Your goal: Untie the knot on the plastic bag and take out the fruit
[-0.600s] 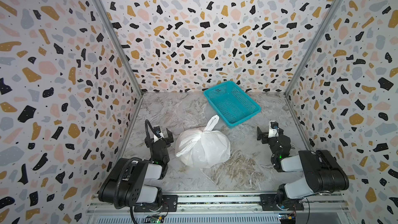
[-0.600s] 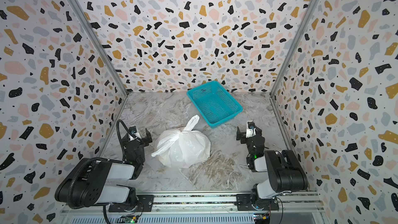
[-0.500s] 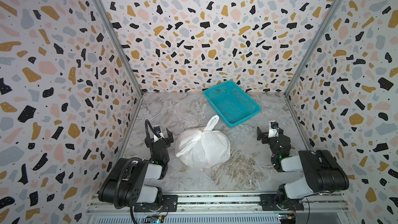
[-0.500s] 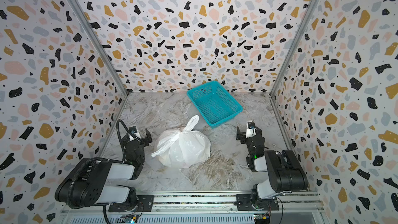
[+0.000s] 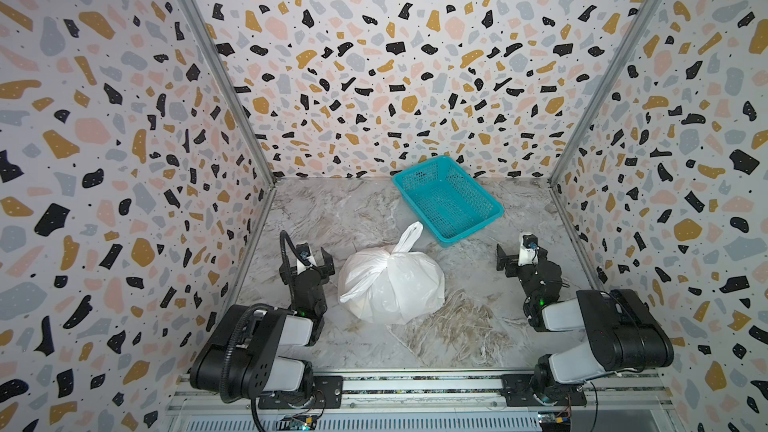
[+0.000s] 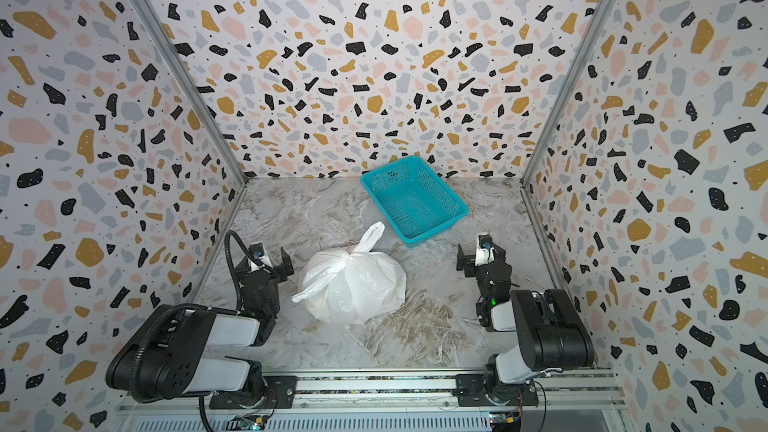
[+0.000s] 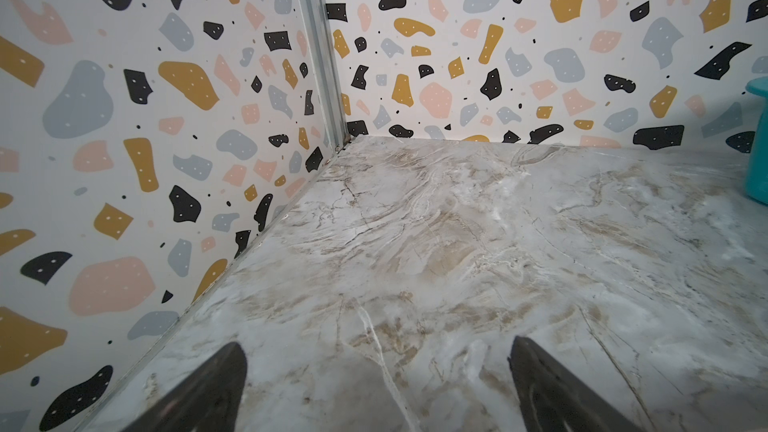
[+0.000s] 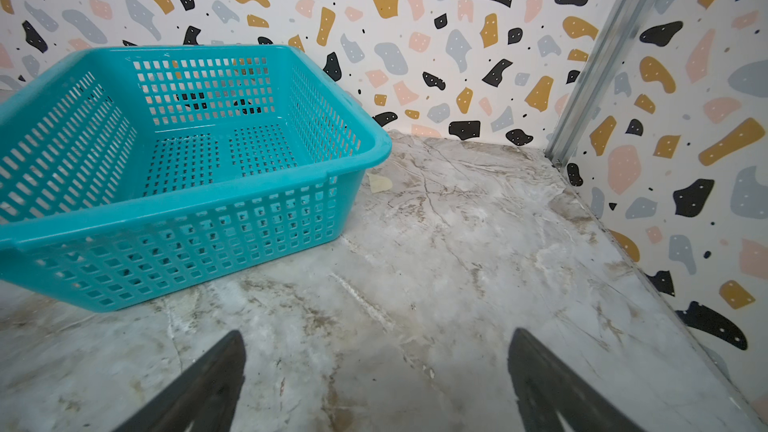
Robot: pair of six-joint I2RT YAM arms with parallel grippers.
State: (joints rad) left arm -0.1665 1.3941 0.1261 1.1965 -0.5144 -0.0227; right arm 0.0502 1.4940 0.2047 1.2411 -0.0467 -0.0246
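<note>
Bag (image 5: pixel 390 286): knotted, lying between the two grippers, touching neither.
Left gripper (image 5: pixel 307 261): jaws wide apart, empty, bag just beside.
Right gripper (image 5: pixel 519 257): jaws wide apart, empty.

I see the white plastic bag (image 5: pixel 392 286) lying bulging and tied shut at lower centre in both top views. Its knot (image 5: pixel 387 252) sits on top. One handle loop (image 5: pixel 409 234) points up-frame and the other loop (image 5: pixel 358 289) droops lower left. The fruit is hidden.
</note>
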